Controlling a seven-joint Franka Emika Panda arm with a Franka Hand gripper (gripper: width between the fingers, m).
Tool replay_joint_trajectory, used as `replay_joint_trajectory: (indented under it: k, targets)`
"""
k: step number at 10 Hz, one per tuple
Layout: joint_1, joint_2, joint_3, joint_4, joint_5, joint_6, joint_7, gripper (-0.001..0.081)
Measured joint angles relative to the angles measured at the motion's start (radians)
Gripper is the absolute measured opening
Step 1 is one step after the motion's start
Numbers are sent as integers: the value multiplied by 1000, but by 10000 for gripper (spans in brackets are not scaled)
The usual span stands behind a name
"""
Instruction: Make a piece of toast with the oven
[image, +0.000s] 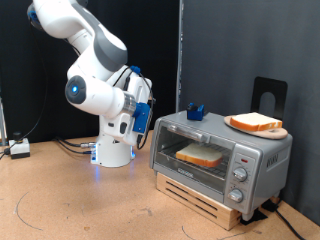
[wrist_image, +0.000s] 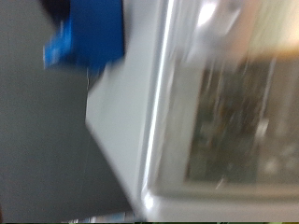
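Silver oven (image: 215, 155) holds a piece of toast (image: 199, 155) inside, door closed; gripper (image: 152, 113) state unclear, no legible writing.

arm (image: 85, 60): white rounded shells; blue glowing ring at joint; blue part nr wrist; white base

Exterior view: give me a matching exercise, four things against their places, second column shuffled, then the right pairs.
Things:
1. slice of bread on a wooden board
2. second slice of bread
3. blue object
4. hand

Places:
A. inside the oven, behind its closed glass door
B. on the oven's top, toward the exterior view's right
C. just off the oven's side, at the exterior view's left
D. on the oven's top, near its corner at the exterior view's left

Pairs: 1-B, 2-A, 3-D, 4-C
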Motion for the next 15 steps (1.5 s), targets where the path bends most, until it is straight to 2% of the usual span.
replay_joint_trajectory:
  k: [2, 6, 7, 8, 10, 11, 12, 15]
  targets:
    - [66, -1, -90, 46, 22, 67, -15, 809]
    - [264, 7, -322, 217, -39, 5, -23, 809]
    - [298, 10, -360, 252, -40, 22, -22, 809]
    - [317, 10, -376, 266, -40, 34, -21, 809]
    - [323, 11, -381, 267, -40, 11, -21, 809]
    - [343, 16, -391, 276, -35, 7, -26, 809]
    - [382, 35, -405, 295, -23, 8, -37, 809]
    - [541, 109, -476, 376, -23, 13, -42, 809]
